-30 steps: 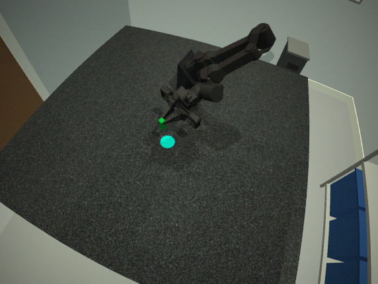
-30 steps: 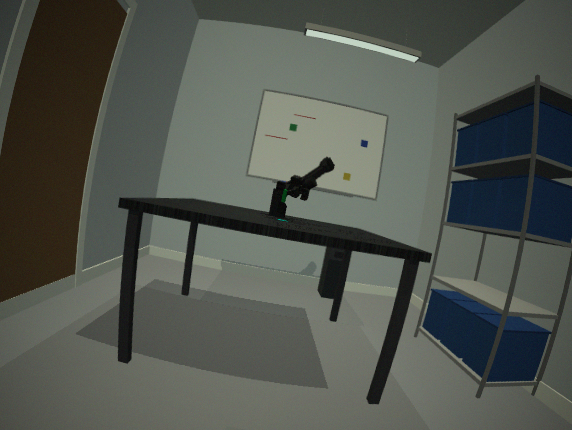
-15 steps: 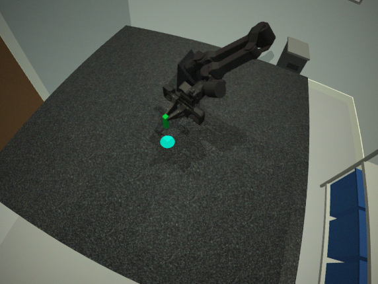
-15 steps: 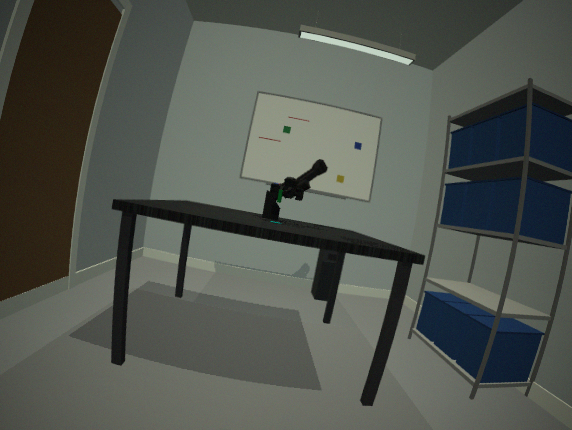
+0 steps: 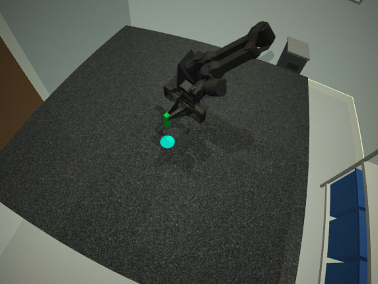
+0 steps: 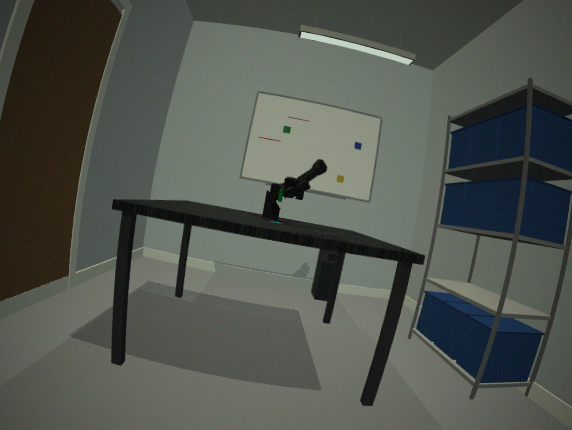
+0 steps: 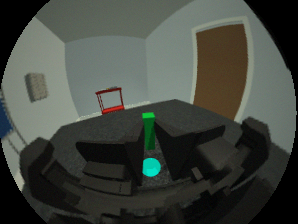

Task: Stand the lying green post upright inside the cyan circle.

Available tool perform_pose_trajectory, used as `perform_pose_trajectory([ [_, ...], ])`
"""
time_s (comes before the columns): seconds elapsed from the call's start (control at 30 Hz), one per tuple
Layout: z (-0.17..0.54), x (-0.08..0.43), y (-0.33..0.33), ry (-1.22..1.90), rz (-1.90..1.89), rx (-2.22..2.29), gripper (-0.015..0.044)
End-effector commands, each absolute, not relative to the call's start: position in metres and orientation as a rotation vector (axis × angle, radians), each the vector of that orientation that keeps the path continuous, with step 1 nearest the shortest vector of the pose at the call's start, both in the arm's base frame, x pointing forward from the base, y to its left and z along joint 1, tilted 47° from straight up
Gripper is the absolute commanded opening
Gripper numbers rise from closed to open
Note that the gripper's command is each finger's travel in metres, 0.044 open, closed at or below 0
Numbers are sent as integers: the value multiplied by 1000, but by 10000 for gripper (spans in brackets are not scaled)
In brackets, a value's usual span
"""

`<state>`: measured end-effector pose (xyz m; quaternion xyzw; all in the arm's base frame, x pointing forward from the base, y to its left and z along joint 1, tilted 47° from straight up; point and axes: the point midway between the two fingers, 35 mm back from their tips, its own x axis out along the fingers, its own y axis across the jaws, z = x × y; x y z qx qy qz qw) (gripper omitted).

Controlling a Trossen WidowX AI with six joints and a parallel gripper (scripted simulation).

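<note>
The green post (image 5: 167, 122) (image 6: 280, 195) (image 7: 149, 134) stands about upright in the air, held near its upper part. My gripper (image 5: 168, 117) (image 7: 148, 122) is shut on it; in the exterior view the fingers are too small and dark to make out well. The cyan circle (image 5: 167, 142) (image 6: 275, 222) (image 7: 151, 167) lies flat on the dark table. The post hangs above the table, and in the exterior view there is a gap between its lower end and the circle. The fingertips partly hide the post's sides in the wrist view.
The dark table (image 5: 115, 198) (image 6: 165, 210) (image 7: 85, 131) bears the arm (image 5: 231, 59) (image 6: 305, 180), which reaches in from the back. A shelf rack with blue bins (image 6: 480, 205) stands off the table to the right. A red frame (image 7: 112, 109) stands beyond the table edge in the wrist view.
</note>
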<state>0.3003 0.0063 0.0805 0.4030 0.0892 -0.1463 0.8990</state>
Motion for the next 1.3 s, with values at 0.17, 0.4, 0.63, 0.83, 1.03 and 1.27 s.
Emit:
perform_pose_trajectory([
  [0.17, 80, 301, 6, 180, -308, 838, 23],
  [0.4, 72, 304, 17, 183, -310, 840, 23],
  [0.63, 63, 307, 28, 185, -311, 841, 23],
  [0.83, 55, 308, 37, 187, -312, 842, 23],
  [1.03, 46, 308, 46, 187, -312, 842, 23],
  [1.27, 35, 307, 57, 186, -311, 841, 23],
])
